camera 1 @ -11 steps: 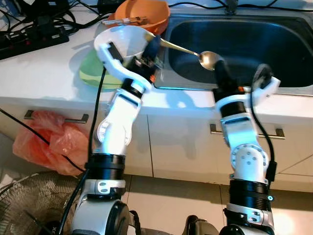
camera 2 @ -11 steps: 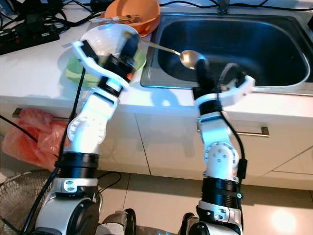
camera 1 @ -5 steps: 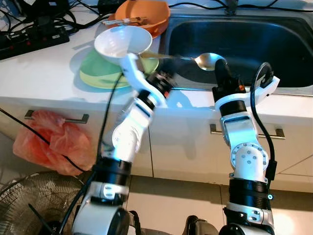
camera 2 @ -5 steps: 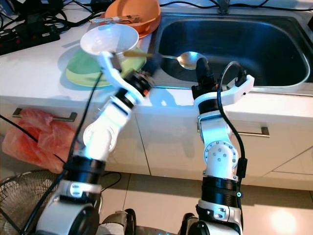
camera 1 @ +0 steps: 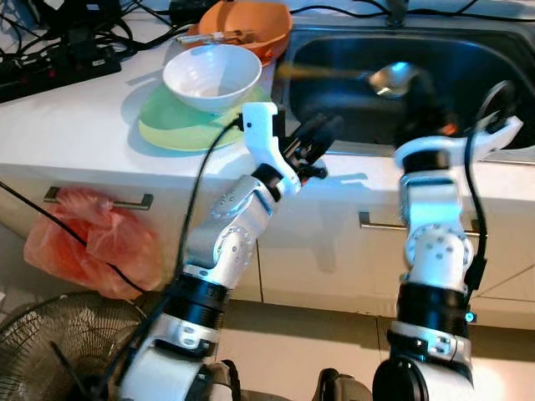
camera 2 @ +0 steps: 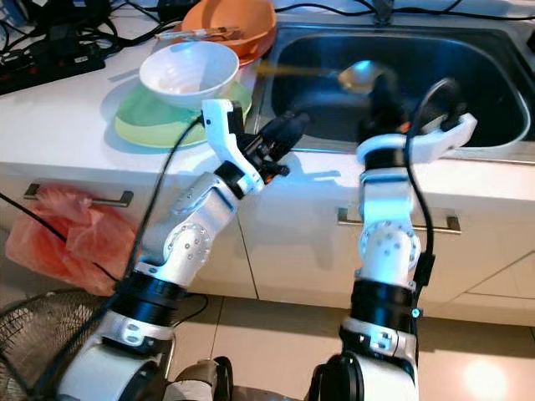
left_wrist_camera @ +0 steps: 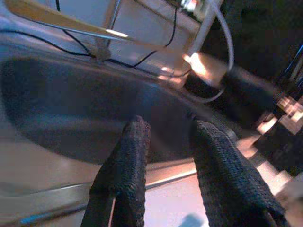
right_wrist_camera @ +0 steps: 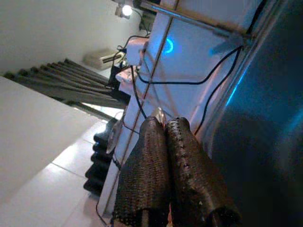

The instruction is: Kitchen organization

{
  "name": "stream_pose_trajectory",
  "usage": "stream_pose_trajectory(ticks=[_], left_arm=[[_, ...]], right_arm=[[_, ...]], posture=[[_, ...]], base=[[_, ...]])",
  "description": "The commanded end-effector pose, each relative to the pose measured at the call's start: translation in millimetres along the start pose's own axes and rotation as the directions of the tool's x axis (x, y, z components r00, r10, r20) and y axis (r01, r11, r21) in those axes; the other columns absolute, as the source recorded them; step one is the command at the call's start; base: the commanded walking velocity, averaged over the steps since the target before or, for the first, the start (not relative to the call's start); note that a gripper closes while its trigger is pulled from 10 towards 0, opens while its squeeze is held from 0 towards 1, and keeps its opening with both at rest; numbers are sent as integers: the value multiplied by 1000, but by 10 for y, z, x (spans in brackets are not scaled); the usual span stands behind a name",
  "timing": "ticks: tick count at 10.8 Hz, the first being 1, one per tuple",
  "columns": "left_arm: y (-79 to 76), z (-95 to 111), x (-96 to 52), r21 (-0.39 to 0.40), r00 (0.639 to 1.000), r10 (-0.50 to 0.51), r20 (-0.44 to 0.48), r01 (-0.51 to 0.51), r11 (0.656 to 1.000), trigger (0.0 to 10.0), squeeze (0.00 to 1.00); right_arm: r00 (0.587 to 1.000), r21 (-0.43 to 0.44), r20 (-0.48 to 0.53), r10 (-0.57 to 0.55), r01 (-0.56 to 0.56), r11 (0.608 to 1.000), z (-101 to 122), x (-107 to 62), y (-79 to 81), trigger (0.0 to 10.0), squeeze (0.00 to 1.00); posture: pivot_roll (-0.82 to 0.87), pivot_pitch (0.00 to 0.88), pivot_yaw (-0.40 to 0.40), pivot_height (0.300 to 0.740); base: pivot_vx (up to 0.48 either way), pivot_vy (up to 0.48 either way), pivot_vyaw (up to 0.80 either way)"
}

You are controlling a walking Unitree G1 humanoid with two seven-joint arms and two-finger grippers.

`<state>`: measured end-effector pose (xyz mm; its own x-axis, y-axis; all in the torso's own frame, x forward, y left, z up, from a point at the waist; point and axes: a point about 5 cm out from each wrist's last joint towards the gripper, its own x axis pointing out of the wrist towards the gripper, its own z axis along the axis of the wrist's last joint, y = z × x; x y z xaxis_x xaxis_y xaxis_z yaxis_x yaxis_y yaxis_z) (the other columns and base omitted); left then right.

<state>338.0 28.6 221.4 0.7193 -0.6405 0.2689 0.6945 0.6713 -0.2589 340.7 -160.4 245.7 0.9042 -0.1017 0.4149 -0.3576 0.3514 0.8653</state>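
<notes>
Holding: the right gripper (camera 1: 415, 93) was over the sink (camera 1: 468, 50), its two fingers (right_wrist_camera: 156, 175) pressed together on the bowl end of a long spoon (camera 1: 393, 78); the handle ran across toward the robot's left, over the near-left corner of the basin.
Left gripper: the left gripper (camera 1: 316, 138) was at the front edge of the counter (camera 1: 75, 117), just at the left corner of the sink, with its fingers (left_wrist_camera: 130, 156) apart and nothing between them.
Dishes: a white bowl (camera 1: 211, 75) stood on a green plate (camera 1: 171, 125) on the counter; behind them an orange bowl (camera 1: 247, 21) held some utensils.
Step in hand: I judged that the spoon was being carried, just taken over from the left gripper, perhaps to be set down in the sink; the pictures alone did not decide where.
Doing it well: the grip sat far out at one end, so the spoon should be kept level and moved slowly; the long handle could swing and hit the sink rim or the white bowl. The open gripper should stay clear of the handle while the other moves the spoon.
Hard to see: the spoon was blurred by motion, and its handle end was faint. The right wrist view showed only a thin edge of metal between the fingers. The bottom of the sink was dark.
</notes>
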Motion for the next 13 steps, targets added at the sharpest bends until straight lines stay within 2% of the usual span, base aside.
stream_pose_trajectory(ticks=[1,2,3,5,6,7,9,10,11,12,13], left_arm=[[1,-36,-29,49,1000,0,-18,1,999,10000,0],[34,-58,-47,111,999,14,-45,-9,994,10000,0],[80,-104,-79,184,996,34,-81,-19,983,10000,0],[141,-155,-146,257,991,55,-121,-22,966,10000,0],[161,-204,-202,299,986,55,-160,-4,954,10000,0],[171,-230,-232,305,983,56,-176,1,952,10000,0],[183,-253,-267,318,980,60,-188,3,948,10000,0],[181,-253,-271,322,980,62,-188,2,947,10000,0],[169,-253,-271,325,980,60,-189,5,946,10000,0],[163,-256,-275,327,980,59,-191,7,945,10000,0],[162,-259,-278,328,979,60,-193,7,945,10000,0]], right_arm=[[1000,-16,16,-3,3,1000,16,35,13,0,0],[1000,-65,23,3,-1,998,48,66,20,3961,0],[999,-167,35,4,2,986,85,107,24,10000,0],[998,-262,61,3,13,965,139,159,20,10000,0],[998,-336,67,15,9,942,173,196,21,10000,0],[998,-446,47,43,-18,895,175,232,33,10000,0],[998,-533,30,59,-34,845,162,299,30,10000,0],[998,-608,5,65,-48,793,152,345,8,10000,0],[997,-714,-31,74,-74,696,109,395,-16,10000,0],[997,-748,-48,66,-80,659,83,424,-46,10000,0],[996,-759,-56,64,-85,646,75,433,-60,10000,0]], posture=[[97,143,43,740],[100,145,42,740],[100,146,43,740],[101,148,44,740],[101,149,44,740],[101,150,45,740],[105,152,44,740],[108,151,44,740],[110,151,44,740],[114,153,45,740],[116,153,45,740]], base=[[0,0,0],[0,0,0],[0,0,0],[0,0,0],[0,0,0],[0,0,0],[0,0,0],[0,0,0],[0,0,0],[0,0,0],[0,0,0]])
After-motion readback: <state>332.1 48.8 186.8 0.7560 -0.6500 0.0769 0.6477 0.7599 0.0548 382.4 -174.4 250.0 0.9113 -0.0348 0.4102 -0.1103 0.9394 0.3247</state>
